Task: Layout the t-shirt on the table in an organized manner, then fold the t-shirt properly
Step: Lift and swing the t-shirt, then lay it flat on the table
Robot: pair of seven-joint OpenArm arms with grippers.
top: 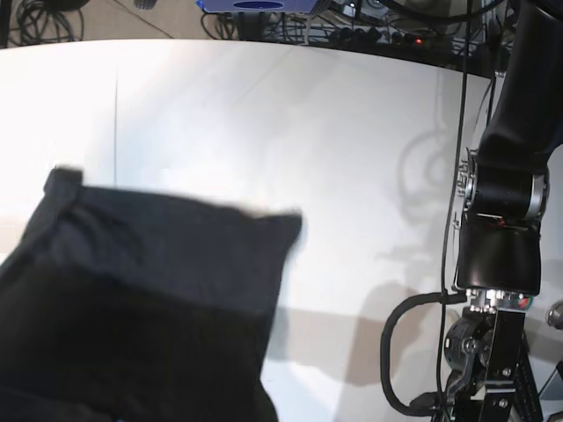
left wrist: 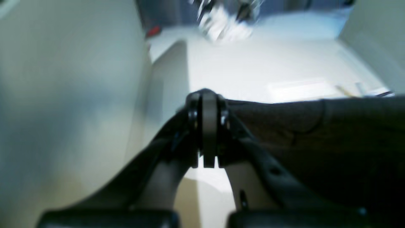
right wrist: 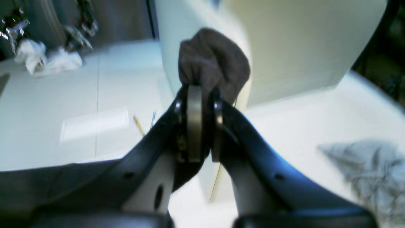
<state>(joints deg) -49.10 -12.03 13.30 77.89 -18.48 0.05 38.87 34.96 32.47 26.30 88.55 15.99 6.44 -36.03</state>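
Note:
The black t-shirt [top: 149, 299] hangs stretched in the air close to the base camera, above the white table [top: 308, 114]. Its two upper corners reach out to left and right. In the left wrist view my left gripper [left wrist: 207, 101] is shut on one edge of the t-shirt [left wrist: 316, 133], and the cloth runs taut to the right. My right gripper [right wrist: 202, 91] is shut on another edge, with a bunch of the t-shirt [right wrist: 212, 60] sticking out past its fingertips. In the base view one arm's wrist shows beside the cloth.
The left arm's dark column [top: 501, 220] stands at the table's right side. Crumpled white material [right wrist: 47, 58] lies at the far table edge in the wrist views. A grey crumpled cloth [right wrist: 364, 167] lies on the table. A yellow pencil-like stick [right wrist: 138, 124] lies near the seam. Cables [top: 369, 31] run behind the table.

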